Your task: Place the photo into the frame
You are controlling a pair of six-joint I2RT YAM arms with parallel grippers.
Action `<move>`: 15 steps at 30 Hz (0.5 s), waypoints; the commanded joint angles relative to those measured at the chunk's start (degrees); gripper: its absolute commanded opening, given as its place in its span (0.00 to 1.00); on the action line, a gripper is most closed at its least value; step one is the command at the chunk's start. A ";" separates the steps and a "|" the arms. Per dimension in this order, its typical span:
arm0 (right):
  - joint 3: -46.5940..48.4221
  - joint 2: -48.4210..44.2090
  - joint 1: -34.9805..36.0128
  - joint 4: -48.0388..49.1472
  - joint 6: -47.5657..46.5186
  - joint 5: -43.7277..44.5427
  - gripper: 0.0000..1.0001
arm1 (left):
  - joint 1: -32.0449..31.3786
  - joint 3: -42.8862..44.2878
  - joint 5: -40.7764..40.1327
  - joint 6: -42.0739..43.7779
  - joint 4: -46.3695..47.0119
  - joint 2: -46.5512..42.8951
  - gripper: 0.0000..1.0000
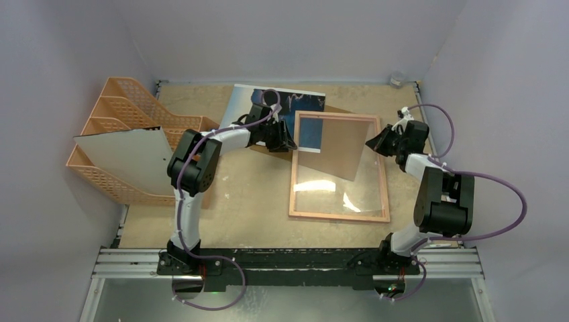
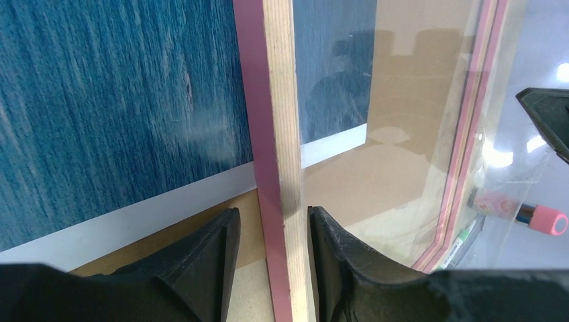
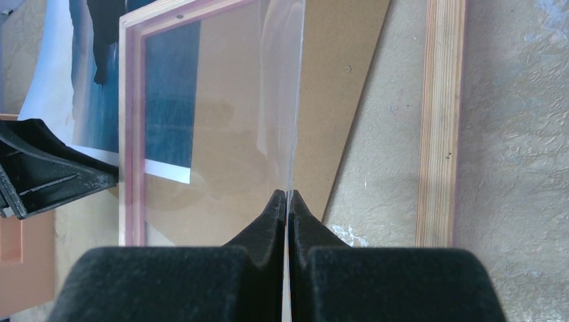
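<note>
The frame (image 1: 384, 194) lies flat on the table with its tan wood rim up. The photo (image 1: 282, 102), dark blue sea side up, lies at the back with one corner under the frame's far left corner. My left gripper (image 1: 285, 141) is open and straddles the frame's left rail (image 2: 278, 100): the right finger (image 2: 329, 248) touches the wood and the left finger stands a little off the pink edge. My right gripper (image 3: 287, 196) is shut on the edge of the clear pane (image 3: 282, 100) and holds it tilted up over the frame.
A brown backing board (image 3: 342, 74) lies under the photo and frame. Orange file trays (image 1: 117, 100) with a greyish-white sheet (image 1: 127, 154) stand at the left. A pink-capped marker (image 2: 543, 218) lies beyond the frame. Walls close in the table's back and sides.
</note>
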 commanded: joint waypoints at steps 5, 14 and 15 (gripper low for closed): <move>2.64 0.64 -0.48 0.68 -2.75 3.09 0.00 | -0.65 2.80 -2.40 2.77 -2.93 1.85 0.43; 2.77 1.83 -0.49 0.70 -2.89 1.54 0.00 | -0.83 3.75 -2.75 3.57 -4.14 2.56 0.42; 2.57 2.04 -0.44 0.79 -2.81 0.82 0.00 | -0.87 3.76 -2.70 3.58 -4.14 2.57 0.42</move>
